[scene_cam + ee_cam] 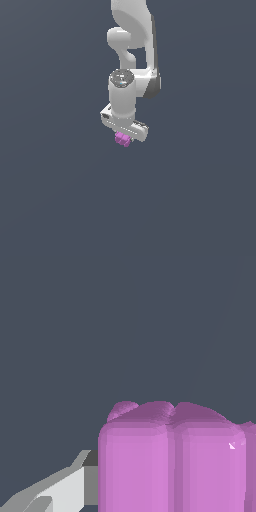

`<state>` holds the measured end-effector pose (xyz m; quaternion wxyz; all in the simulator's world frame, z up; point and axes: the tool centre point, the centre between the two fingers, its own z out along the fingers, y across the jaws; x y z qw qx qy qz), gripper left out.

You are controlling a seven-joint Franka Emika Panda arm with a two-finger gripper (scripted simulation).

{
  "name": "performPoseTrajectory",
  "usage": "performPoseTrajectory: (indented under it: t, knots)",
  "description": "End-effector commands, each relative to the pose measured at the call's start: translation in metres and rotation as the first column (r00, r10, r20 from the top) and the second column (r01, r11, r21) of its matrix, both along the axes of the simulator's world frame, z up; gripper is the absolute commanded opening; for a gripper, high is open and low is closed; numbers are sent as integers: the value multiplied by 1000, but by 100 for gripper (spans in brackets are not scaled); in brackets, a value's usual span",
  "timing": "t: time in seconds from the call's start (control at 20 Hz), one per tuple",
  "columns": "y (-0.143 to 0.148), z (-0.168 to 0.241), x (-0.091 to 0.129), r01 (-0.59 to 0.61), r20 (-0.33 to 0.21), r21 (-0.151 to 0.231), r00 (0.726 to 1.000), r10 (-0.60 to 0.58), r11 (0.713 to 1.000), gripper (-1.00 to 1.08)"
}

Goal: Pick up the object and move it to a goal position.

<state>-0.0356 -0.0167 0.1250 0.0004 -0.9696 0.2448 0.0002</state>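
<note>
Overhead, in the exterior view, the white arm (131, 50) reaches down from the upper edge of the picture, its wrist pointing straight at the plain dark grey ground (55, 190). Directly beneath the gripper (123, 136) sits the object (122, 139), a small magenta-pink blocky piece, peeking out from under the white hand body and touching it in this view. Up close in the wrist view the object (172, 461) fills much of the frame, its top lumpy and grooved, its sides smooth and upright. One pale grey finger (55, 491) shows just beside the block, meeting its side; the other finger is out of sight, but the jaws look clamped on the object
</note>
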Motion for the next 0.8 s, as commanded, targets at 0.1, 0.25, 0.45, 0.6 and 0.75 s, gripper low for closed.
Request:
performPoseTrajectory:
  t: [0.1,0.25,0.45,0.6,0.75]
  knots:
    - [21,31,-14,0,0,0,1000,0,1000,-100]
    - [32,47,-21,0,0,-1,1000,0,1000,-100]
    - [43,62,-27,0,0,-2,1000,0,1000,-100]
    - [48,69,-29,0,0,-2,1000,0,1000,-100]
    - [50,71,-30,0,0,-2,1000,0,1000,-100]
